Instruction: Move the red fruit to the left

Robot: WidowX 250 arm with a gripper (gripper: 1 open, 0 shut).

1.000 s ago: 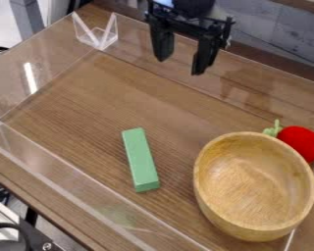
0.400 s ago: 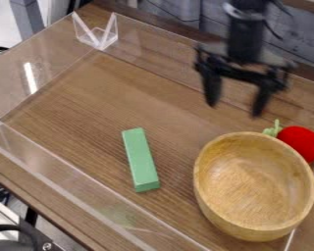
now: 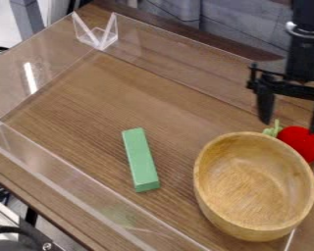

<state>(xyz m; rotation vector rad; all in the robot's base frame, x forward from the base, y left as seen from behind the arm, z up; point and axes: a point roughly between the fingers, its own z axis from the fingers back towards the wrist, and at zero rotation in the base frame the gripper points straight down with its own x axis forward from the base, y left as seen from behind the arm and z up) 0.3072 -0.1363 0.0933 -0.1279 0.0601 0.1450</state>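
One gripper (image 3: 289, 106): jaws spread wide, pointed down, nothing held.
Red fruit (image 3: 301, 141): seen just below the jaws, beside the wooden bowl (image 3: 255, 186), at the bench's right.

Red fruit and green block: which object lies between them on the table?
The wooden bowl lies between the red fruit and the green block, as the camera view shows.

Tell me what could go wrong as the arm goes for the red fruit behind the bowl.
1. The red fruit sits tight against the wooden bowl rim and near the clear wall, so one finger of the open tool may strike the bowl or lack room.
2. The fruit is small and rounded; it could roll or squirt out as the fingers shut.
3. Carried left too low, it could clip the bowl or the green block.
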